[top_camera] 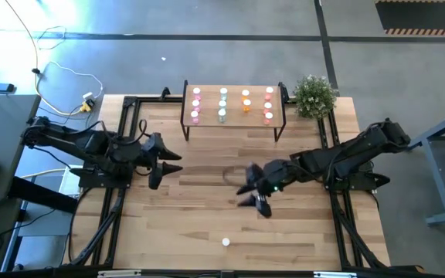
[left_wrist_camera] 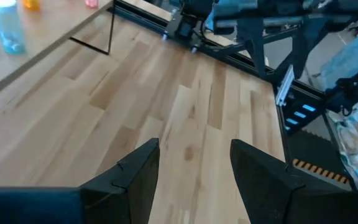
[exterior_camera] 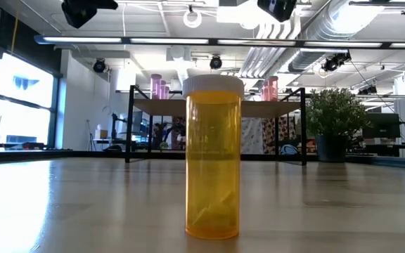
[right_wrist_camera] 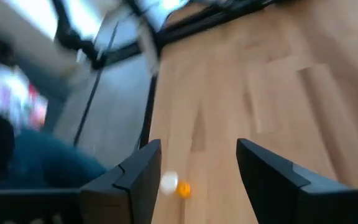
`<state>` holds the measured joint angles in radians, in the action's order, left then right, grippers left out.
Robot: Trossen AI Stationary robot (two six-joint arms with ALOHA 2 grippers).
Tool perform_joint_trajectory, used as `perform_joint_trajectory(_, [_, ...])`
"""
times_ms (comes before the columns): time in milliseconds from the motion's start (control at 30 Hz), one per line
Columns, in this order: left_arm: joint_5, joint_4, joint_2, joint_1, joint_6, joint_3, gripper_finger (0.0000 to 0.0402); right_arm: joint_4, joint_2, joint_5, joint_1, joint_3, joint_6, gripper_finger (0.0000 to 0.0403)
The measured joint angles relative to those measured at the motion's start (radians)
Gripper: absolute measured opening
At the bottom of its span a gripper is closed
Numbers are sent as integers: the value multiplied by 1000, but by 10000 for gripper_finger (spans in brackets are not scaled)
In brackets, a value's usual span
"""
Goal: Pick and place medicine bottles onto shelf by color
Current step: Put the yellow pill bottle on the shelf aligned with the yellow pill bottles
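Note:
One orange medicine bottle (exterior_camera: 213, 158) with a white cap stands upright on its base on the bare table near the front edge (top_camera: 225, 242); it also shows small in the right wrist view (right_wrist_camera: 174, 185). The shelf (top_camera: 232, 122) stands at the far middle with pink, pale green, orange and red-pink bottles (top_camera: 222, 104) in four rows on its top. My right gripper (top_camera: 252, 193) hovers open over the table's middle, between the shelf and the lone bottle. My left gripper (top_camera: 172, 162) is open above the table's left part, with nothing between its fingers (left_wrist_camera: 194, 146).
A small potted plant (top_camera: 315, 95) stands at the far right corner beside the shelf. Black frame rails (top_camera: 114, 208) run along the table's left and right sides. Bare wood lies between both grippers and the front edge.

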<state>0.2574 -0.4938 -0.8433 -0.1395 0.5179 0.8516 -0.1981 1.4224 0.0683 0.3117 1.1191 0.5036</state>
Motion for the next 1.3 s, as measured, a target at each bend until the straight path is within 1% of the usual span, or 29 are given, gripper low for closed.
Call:
perform_joint_trajectory(100, [57, 0, -3, -35, 24, 0, 186, 0, 26, 41, 28, 0, -112, 200])
perform_joint_trajectory(233, [122, 10, -5, -70, 39, 0, 186, 7, 77, 56, 66, 0, -232, 200])
perform_joint_trajectory(367, [129, 34, -5, -87, 40, 0, 186, 54, 136, 57, 90, 0, -322, 200])
perform_joint_trajectory(500, [129, 35, -5, -93, 39, 0, 186, 165, 200, 60, 107, 0, -383, 200])
perform_joint_trajectory(567, [129, 35, -5, -94, 39, 0, 186, 200, 233, 80, 110, 0, -415, 200])
perform_joint_trajectory(700, [129, 35, -5, -93, 40, 0, 186, 279, 302, 147, 110, 0, -426, 200])
perform_joint_trajectory(833, [129, 35, -5, -93, 40, 0, 186, 345, 370, 171, 110, 0, -448, 200])
perform_joint_trajectory(967, [129, 35, -5, -93, 40, 0, 186, 402, 423, 183, 110, 0, -459, 200])
perform_joint_trajectory(1300, [132, 35, -6, -93, 45, 0, 186, 458, 514, 194, 131, 0, -460, 200])
